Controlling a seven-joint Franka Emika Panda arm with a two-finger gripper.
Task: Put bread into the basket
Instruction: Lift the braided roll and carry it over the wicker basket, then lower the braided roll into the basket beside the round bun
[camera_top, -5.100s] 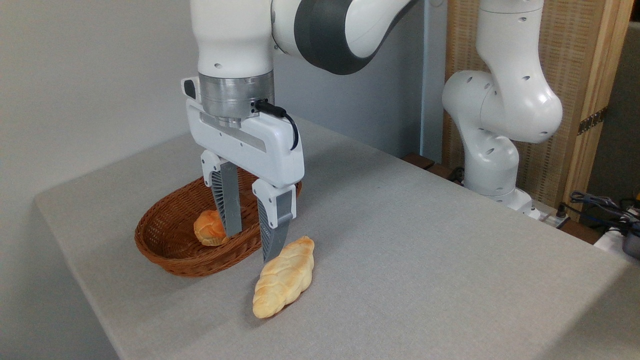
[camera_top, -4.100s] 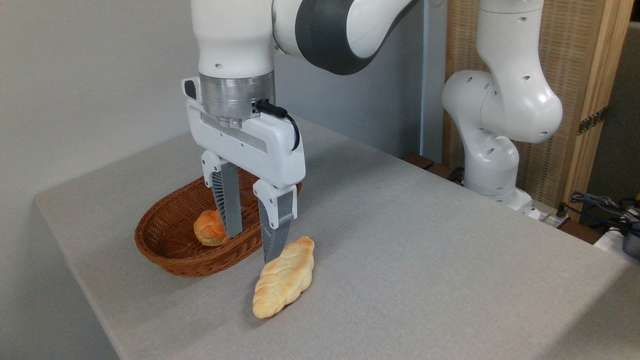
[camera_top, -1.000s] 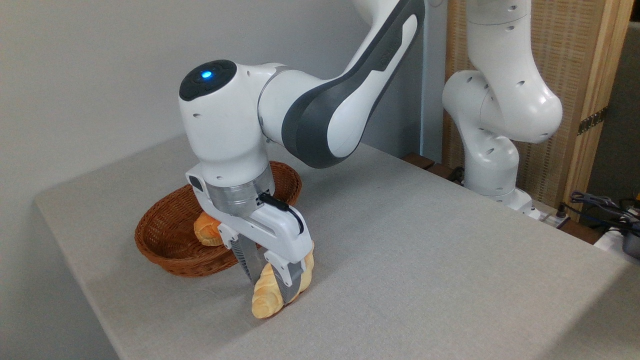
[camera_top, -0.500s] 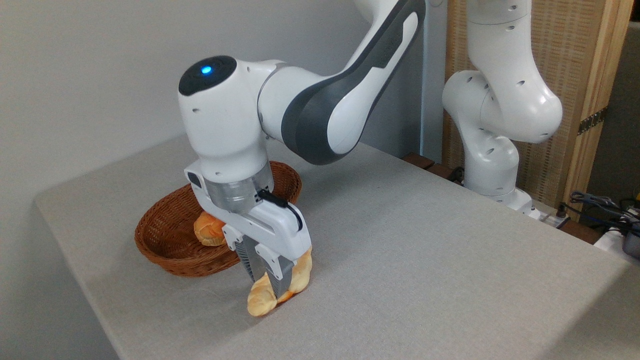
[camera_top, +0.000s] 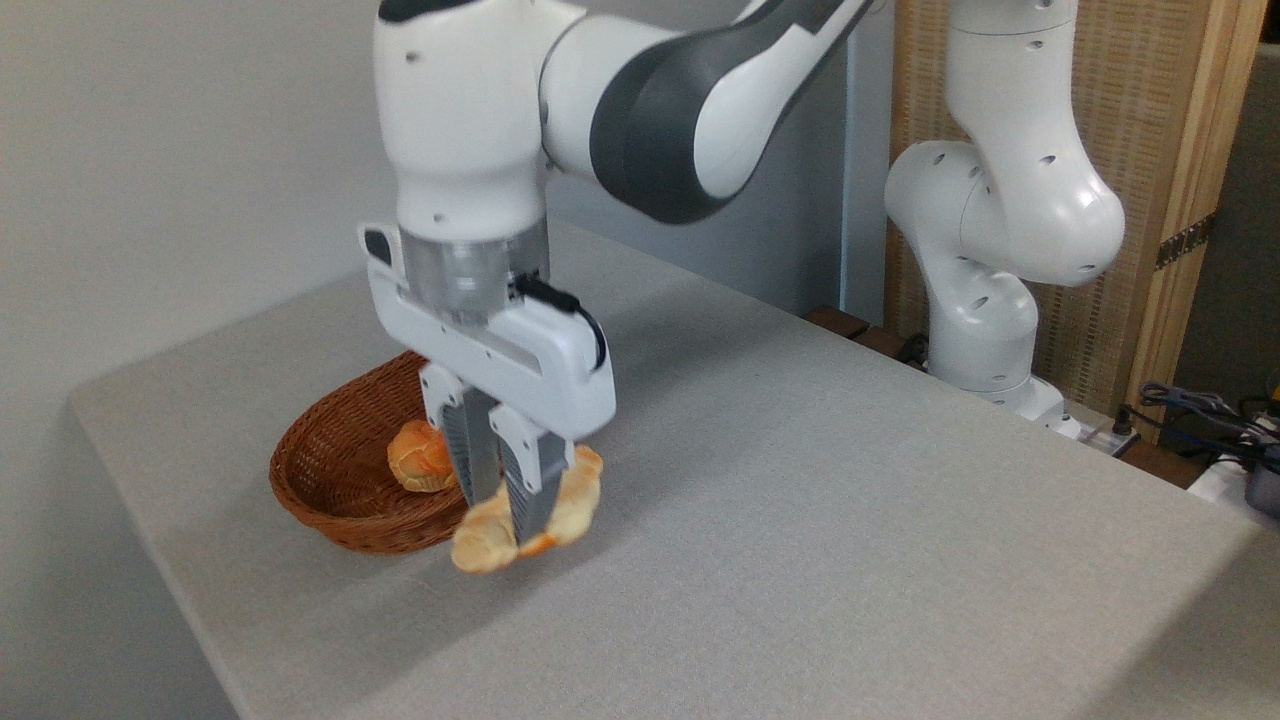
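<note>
Grasp done, placement pending. The gripper (camera_top: 507, 520) had its jaws pinched narrow around the middle of the bread (camera_top: 525, 512), whose ends sagged on either side of the fingers. The loaf hung clear of the table (camera_top: 850, 520), in the lower centre of the frame, just in front of the near rim of the basket (camera_top: 330, 500). A round roll (camera_top: 420, 457) lay inside the basket. Left to do, judging by this: carry the loaf over the rim, lower, release.
</note>
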